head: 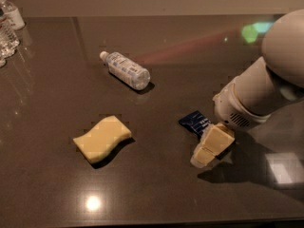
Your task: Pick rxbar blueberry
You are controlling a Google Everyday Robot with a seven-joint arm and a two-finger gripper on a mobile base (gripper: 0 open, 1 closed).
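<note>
The rxbar blueberry (194,121) is a flat dark navy wrapper with white lettering. It lies on the dark table right of centre, and only its left end and a bit of its right end show. My gripper (207,150), cream-coloured on a white arm (256,94) that comes in from the right, is low over the bar's right part and hides most of it. I cannot tell whether it touches the bar.
A pale yellow wavy sponge (102,137) lies left of the bar. A clear water bottle (126,70) lies on its side further back. More bottles (8,25) stand at the far left corner. The table's front edge runs along the bottom of the view.
</note>
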